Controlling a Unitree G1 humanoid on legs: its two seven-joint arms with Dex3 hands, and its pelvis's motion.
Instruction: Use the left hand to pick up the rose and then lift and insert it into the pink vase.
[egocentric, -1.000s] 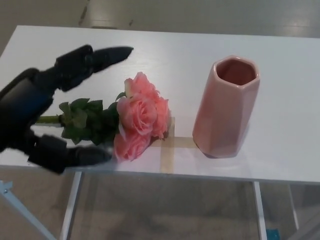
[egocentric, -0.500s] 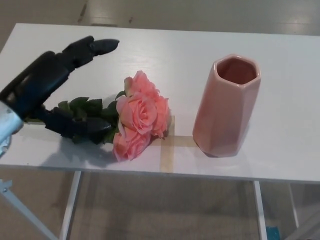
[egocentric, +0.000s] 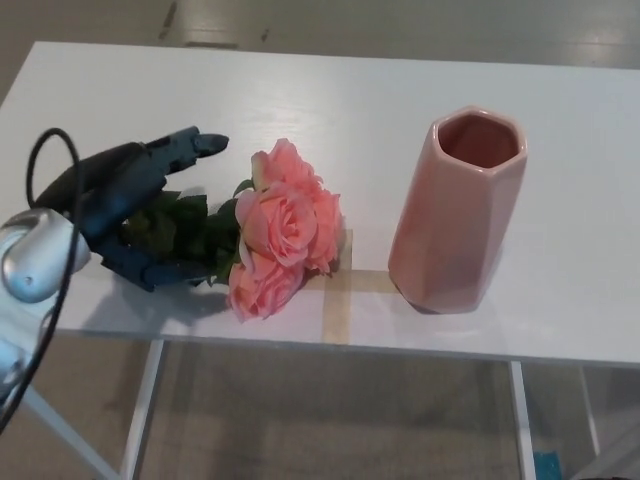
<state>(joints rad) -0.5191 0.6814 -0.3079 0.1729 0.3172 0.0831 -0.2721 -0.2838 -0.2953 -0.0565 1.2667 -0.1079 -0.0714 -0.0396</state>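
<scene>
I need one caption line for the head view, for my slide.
The left hand reaches for the leafy stem of the rose lying on the white table, beside the upright pink vase.

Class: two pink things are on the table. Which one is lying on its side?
The rose lies on its side, leafy stem pointing towards the left hand, blooms towards the pink vase. The vase stands upright, mouth open upward.

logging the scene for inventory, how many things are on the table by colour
pink: 2, the rose blooms and the vase
green: 1, the rose's leafy stem
black: 1, the left hand at the stem
tan: 1, the tape cross on the white table
total: 5
</scene>
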